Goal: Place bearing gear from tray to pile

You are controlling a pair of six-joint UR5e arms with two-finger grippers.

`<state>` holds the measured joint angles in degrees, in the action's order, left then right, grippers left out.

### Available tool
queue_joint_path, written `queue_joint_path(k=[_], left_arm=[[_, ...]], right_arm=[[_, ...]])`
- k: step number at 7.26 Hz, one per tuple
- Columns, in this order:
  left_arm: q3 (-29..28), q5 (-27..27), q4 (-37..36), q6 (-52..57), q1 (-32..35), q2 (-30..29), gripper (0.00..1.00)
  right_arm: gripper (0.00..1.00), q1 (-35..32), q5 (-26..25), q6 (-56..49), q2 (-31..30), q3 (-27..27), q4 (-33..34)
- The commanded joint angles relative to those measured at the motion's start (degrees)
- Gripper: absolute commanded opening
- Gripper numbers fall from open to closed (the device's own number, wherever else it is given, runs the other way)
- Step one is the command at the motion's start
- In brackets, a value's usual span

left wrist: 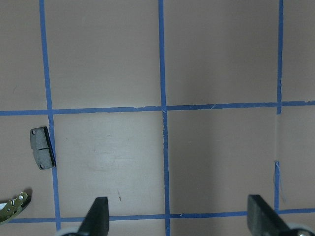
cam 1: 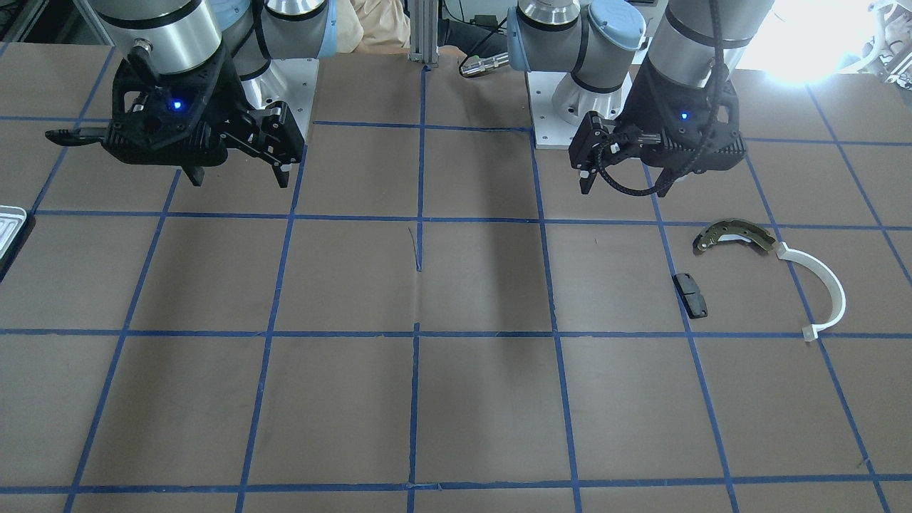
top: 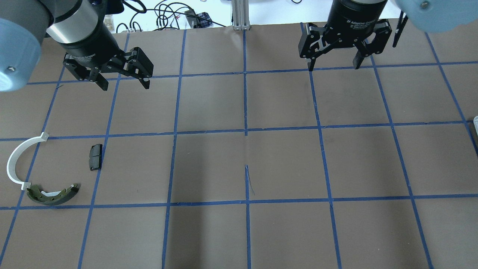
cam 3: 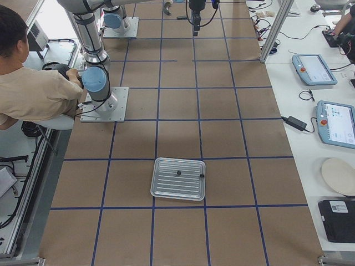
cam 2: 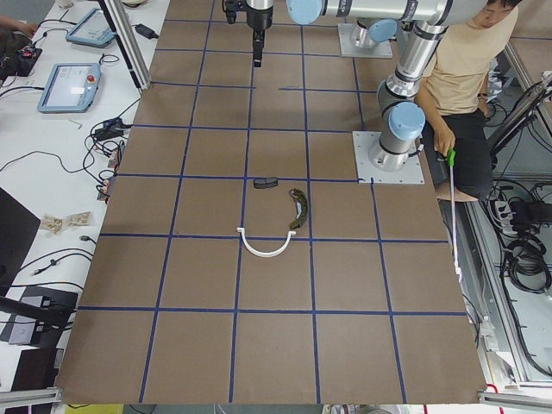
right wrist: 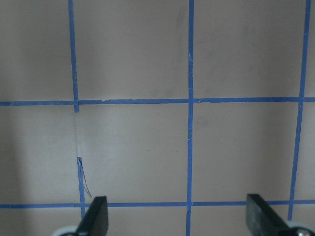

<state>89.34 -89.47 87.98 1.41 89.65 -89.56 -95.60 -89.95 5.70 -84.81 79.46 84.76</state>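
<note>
The whitish-silver tray (cam 3: pixel 177 185) lies on the table near the robot's right end; only its corner shows in the front view (cam 1: pixel 8 224). Two small dark parts (cam 3: pixel 178 173) lie in it, too small to tell apart. The pile is at the left end: an olive brake shoe (top: pixel 52 195), a white half-ring (top: pixel 16 160) and a black pad (top: pixel 95 157). My left gripper (top: pixel 125 86) hangs open and empty above the table, beyond the pile. My right gripper (top: pixel 334 67) hangs open and empty, far from the tray.
Brown table cover with a blue tape grid (top: pixel 245 130). Both arm bases (cam 1: pixel 563 121) stand at the table's robot side. A person (cam 2: pixel 466 78) sits beside the robot. Tablets and cables lie on the side bench (cam 3: pixel 333 122).
</note>
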Motion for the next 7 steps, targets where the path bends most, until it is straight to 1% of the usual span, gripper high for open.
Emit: queue_joint_path(k=[1,7], left_arm=[[0.05,0.00,0.00,0.00,0.00,0.00,1.00],[0.05,0.00,0.00,0.00,0.00,0.00,1.00]], right_arm=[[1.00,-0.02,-0.22,0.10,-0.09,-0.01,-0.04],[1.00,0.15,-0.84,0.10,-0.09,-0.01,-0.04]])
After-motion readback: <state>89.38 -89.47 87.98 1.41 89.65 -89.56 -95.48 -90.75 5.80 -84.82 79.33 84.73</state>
